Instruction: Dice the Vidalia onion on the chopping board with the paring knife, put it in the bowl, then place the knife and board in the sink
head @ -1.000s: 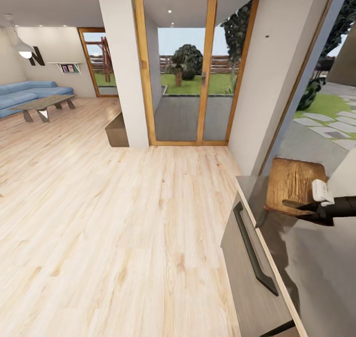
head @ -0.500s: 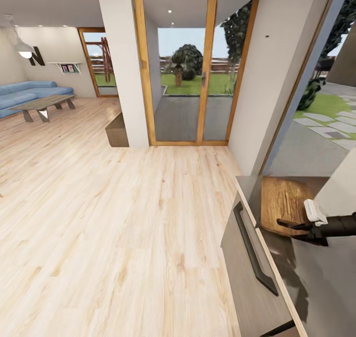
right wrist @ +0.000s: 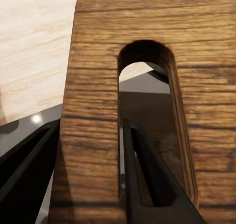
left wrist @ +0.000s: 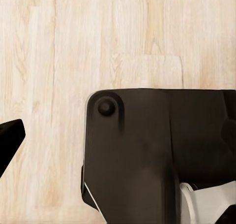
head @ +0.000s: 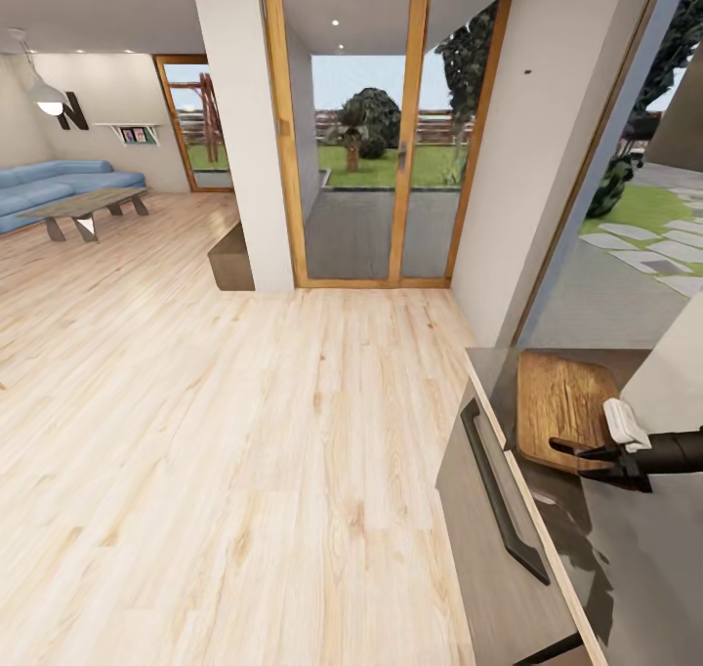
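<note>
The chopping board, brown wood with a slotted handle, sits low over the far end of the grey countertop at the lower right of the head view. My right gripper is shut on its near end. In the right wrist view one finger passes through the handle slot of the chopping board and the other grips outside the edge. Whether the board rests on the worktop I cannot tell. One fingertip of my left gripper hangs over the wooden floor. Onion, knife, bowl and sink are out of view.
A dark grey drawer front with a long handle runs under the countertop edge. A light wooden floor stretches left toward a glass door, a white pillar and a blue sofa. My dark base is below the left arm.
My right gripper has brought the chopping board down from a raised, tilted pose to lie low and nearly flat over the countertop. The camera has stayed still.
</note>
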